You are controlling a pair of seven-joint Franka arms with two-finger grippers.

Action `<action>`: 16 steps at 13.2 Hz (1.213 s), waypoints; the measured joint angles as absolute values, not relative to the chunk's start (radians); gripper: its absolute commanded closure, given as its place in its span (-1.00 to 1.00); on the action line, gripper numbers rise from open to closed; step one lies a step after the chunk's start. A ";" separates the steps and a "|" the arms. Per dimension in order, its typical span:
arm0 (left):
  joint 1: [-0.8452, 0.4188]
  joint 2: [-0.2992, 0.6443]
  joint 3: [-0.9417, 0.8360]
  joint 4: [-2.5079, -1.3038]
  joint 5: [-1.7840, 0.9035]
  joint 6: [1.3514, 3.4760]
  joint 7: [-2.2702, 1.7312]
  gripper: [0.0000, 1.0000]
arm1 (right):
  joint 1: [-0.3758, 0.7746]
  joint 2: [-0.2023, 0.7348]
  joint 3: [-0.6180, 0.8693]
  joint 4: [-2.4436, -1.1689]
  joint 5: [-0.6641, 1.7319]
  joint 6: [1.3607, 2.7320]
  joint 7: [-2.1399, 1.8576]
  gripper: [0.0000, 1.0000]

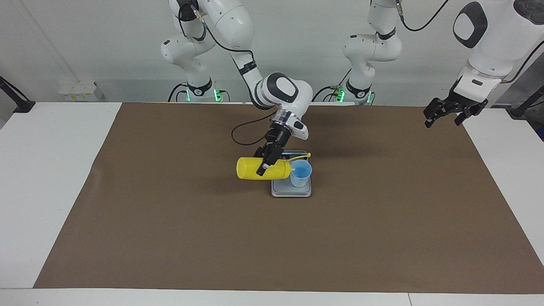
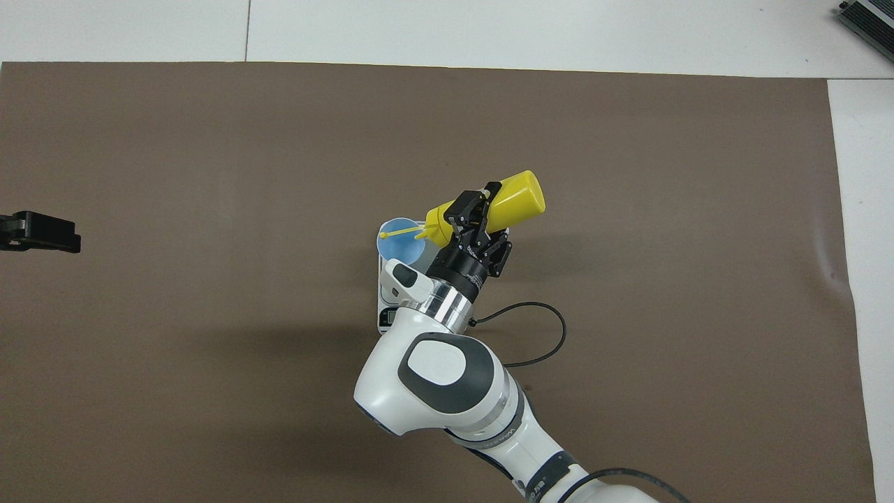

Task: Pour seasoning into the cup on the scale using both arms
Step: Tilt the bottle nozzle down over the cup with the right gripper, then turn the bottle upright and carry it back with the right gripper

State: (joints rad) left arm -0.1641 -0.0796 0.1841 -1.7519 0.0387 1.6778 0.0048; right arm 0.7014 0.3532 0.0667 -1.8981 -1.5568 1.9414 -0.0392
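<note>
Right end effector clamped on bottle, bottle tipped about level, nozzle at rim of cup, cap strap hanging over cup mouth. Cup standing on scale, mid-table on brown mat. Risks, judged only: nozzle or strap nudging the light cup, tipping or sliding it off scale; pour missing rim and landing on scale if tilt goes on without nozzle centred over the opening; bottle slipping or rotating in a mid-body pinch; squeeze too hard giving overshoot on weight. Left end effector fingers apart, holding nothing, waiting over mat edge at left arm's end, well apart from cup, so nothing steadying cup.
</note>
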 measured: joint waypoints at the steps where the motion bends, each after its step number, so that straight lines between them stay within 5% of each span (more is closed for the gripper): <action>1: -0.164 -0.080 0.184 -1.752 0.039 1.678 0.005 -1.00 | 0.701 0.353 0.067 -1.897 -1.557 1.941 -0.034 0.04; 8: -0.164 -0.080 0.184 -1.752 0.039 1.678 0.005 -1.00 | 0.701 0.322 0.069 -1.884 -1.477 1.958 0.004 0.01; 16: -0.164 -0.080 0.184 -1.752 0.039 1.678 0.005 -1.00 | 0.533 0.115 0.069 -1.972 -1.078 2.259 -0.034 0.01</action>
